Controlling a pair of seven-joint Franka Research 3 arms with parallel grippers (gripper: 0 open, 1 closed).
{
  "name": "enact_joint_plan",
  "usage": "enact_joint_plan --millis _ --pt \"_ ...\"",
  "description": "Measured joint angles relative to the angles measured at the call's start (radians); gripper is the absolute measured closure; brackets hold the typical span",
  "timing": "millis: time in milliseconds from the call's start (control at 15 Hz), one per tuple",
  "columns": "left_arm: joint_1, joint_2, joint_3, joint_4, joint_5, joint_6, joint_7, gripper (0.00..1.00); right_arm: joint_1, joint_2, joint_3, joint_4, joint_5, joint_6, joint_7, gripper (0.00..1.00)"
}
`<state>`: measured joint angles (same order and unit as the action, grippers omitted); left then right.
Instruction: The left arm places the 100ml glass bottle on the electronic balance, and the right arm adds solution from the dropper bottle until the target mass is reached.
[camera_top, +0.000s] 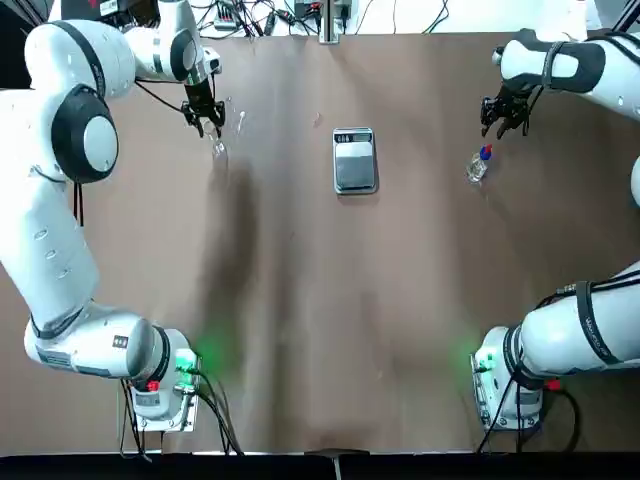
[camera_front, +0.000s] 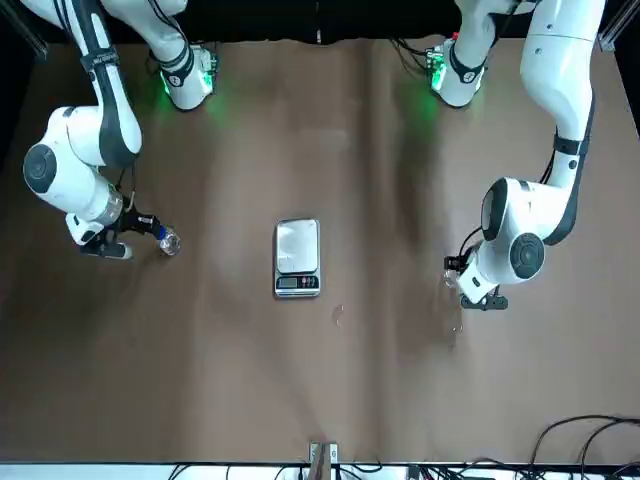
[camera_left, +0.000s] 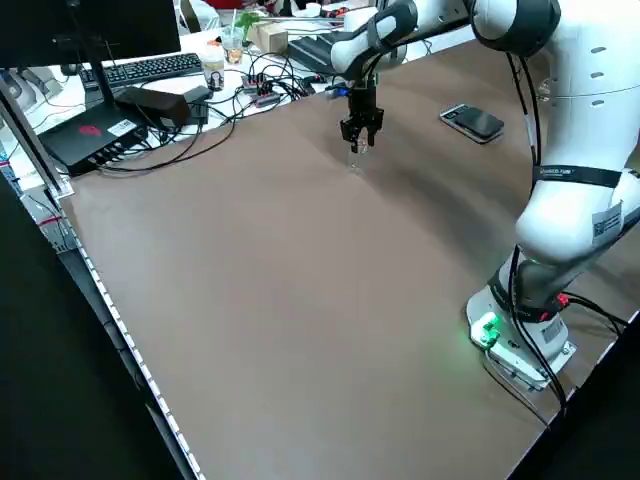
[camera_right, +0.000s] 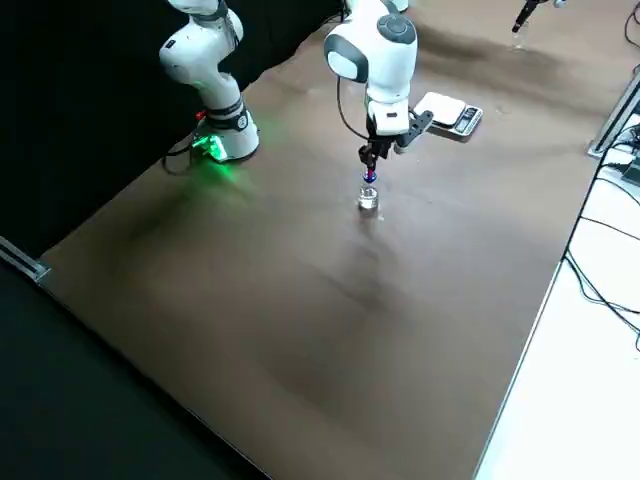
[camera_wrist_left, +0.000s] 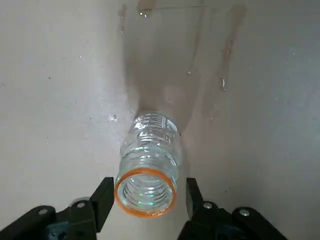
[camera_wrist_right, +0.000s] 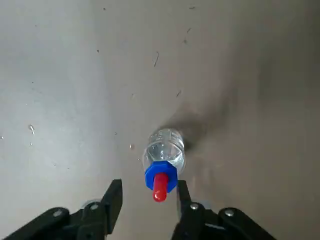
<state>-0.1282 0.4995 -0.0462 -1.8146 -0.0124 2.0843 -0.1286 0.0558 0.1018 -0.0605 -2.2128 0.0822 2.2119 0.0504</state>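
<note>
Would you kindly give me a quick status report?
Left gripper open around glass bottle neck. Right gripper open over dropper bottle. Balance bare, path clear.

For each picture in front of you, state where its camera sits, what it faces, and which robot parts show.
Top: overhead; both arms, electronic balance.
Front: across the table; arms mirrored.
Left side: raised; left arm over 100ml glass bottle.
Right side: raised; right arm over dropper bottle.
Left wrist: open left tool around the bottle neck.
Right wrist: open right tool at the blue cap.
All table views share the balance.
</note>
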Motion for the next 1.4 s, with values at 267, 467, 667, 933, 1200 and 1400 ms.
enact_joint_plan --millis 267,467,667,933,1200,1400 --pt "0.000 -0.001 0.000 0.000 0.000 0.001 0.000 0.37 0.000 0.003 0.000 -0.046 -0.001 0.075 -0.001 0.53" --pt "0.000 -0.001 0.001 0.000 0.000 0.002 0.000 0.38 0.000 0.004 -0.001 -0.056 -0.002 0.086 -0.004 0.56" --pt "0.002 -0.001 0.001 0.001 0.000 0.006 0.000 0.38 0.000 0.004 -0.001 -0.056 -0.003 0.087 -0.005 0.61" --pt "0.002 -0.001 0.001 0.001 0.000 0.026 0.000 0.38 0.000 0.004 -0.002 -0.056 -0.003 0.087 -0.006 0.67" --pt "0.002 -0.001 0.003 0.001 0.000 0.028 0.000 0.48 -0.001 0.004 -0.002 -0.057 -0.004 0.088 -0.006 0.69" --pt "0.001 -0.001 0.002 0.002 0.000 0.028 0.000 0.52 -0.002 0.006 -0.003 -0.058 -0.005 0.088 -0.006 0.69"
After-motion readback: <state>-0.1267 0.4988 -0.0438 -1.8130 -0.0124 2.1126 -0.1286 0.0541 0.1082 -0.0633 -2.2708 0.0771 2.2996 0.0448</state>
